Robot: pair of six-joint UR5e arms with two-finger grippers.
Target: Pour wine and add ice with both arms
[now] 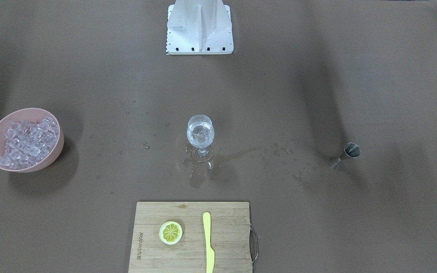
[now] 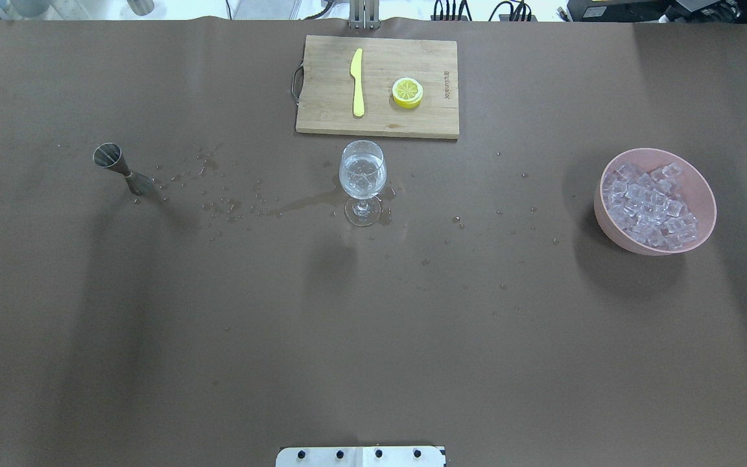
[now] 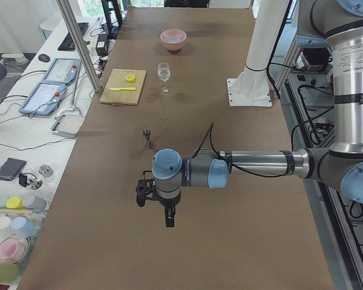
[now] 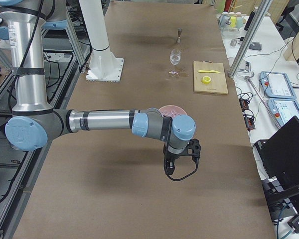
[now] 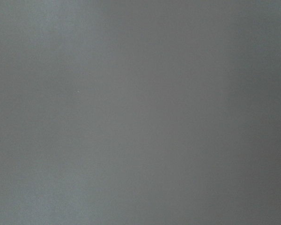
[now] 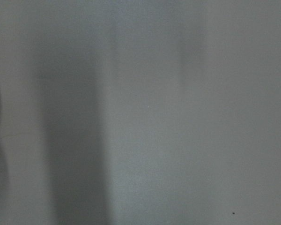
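Note:
A stemmed glass [image 1: 200, 132] stands upright at the table's middle and holds clear wine with what looks like a few ice cubes; it also shows in the overhead view [image 2: 362, 172]. A pink bowl [image 2: 704, 194] full of ice [image 2: 649, 207] sits on the robot's right. A steel jigger [image 2: 117, 165] stands upright on the robot's left. Both arms are pulled back, far from these. The left gripper [image 3: 144, 193] and right gripper [image 4: 194, 149] show only in the side views, so I cannot tell whether they are open or shut. Both wrist views show only bare table.
A wooden cutting board [image 2: 432, 120] with a lemon slice [image 2: 407, 92] and a yellow knife [image 2: 357, 81] lies beyond the glass. Spilled drops and a wet streak [image 2: 302, 204] run between jigger and glass. The white base plate [image 1: 199, 45] stands at the robot's side.

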